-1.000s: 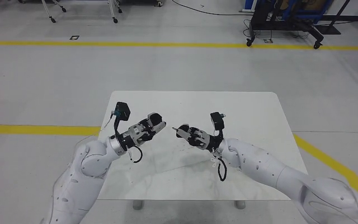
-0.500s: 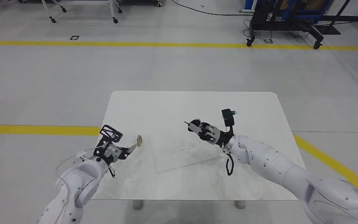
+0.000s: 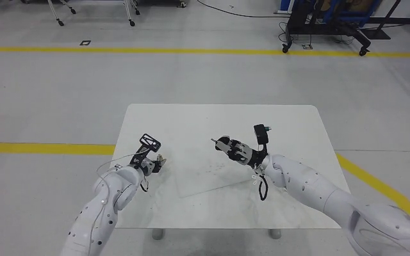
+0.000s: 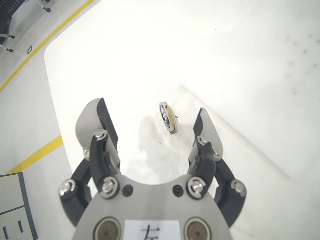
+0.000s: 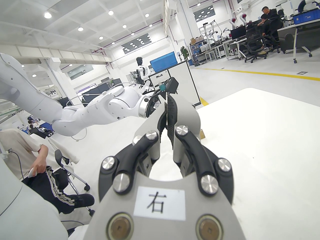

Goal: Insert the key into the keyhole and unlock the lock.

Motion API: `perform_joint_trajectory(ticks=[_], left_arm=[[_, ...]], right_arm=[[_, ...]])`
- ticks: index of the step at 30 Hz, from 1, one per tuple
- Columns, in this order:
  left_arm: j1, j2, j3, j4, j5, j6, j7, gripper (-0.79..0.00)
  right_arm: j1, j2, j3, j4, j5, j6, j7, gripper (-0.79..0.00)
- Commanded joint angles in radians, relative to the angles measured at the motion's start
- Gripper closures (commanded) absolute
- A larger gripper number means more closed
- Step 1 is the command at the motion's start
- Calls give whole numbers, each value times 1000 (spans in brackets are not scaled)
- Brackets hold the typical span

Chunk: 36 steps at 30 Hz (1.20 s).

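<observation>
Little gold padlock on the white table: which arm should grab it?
Left. The left gripper is open right by the small brass padlock; the right gripper is shut, farther away.

A robotics lab: yellow floor lines [image 3: 192,49], workbenches [image 5: 300,25] with monitors [image 5: 237,31], a standing humanoid robot [image 5: 140,68].

From above the arms, the top camera looks down and forward over the whole white table [image 3: 282,121] to the yellow-lined floor [image 3: 192,77] beyond. The left wrist camera rides just behind the left gripper [image 4: 151,106], close over the table's near left part. It tilts down at the lock [image 4: 168,121], with the far left corner in frame. The right wrist camera sits behind the right gripper [image 5: 167,101] and faces almost level leftward across the table. It and the top view both take in the left arm [image 5: 100,106]. All three share the tabletop.
</observation>
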Motion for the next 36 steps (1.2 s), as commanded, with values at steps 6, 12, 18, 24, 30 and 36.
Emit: perform_joint_trajectory(ticks=[6,12,18,24,30,36], left_arm=[[11,-3,9,-7,42,66,-71,-292],[-12,-8,21,19,3,16,-55,-25],[-24,-8,23,30,-22,-42,-47,0],[-6,-4,7,13,-25,-76,-31,0],[15,1,-9,0,-29,-110,-13,-268],[13,2,-9,7,-30,-119,-9,-348]], right_arm=[[0,0,0,0,0,0,0,0],[0,0,0,0,0,0,0,0],[0,0,0,0,0,0,0,0],[0,0,0,0,0,0,0,0],[0,0,0,0,0,0,0,0],[0,0,0,0,0,0,0,0]])
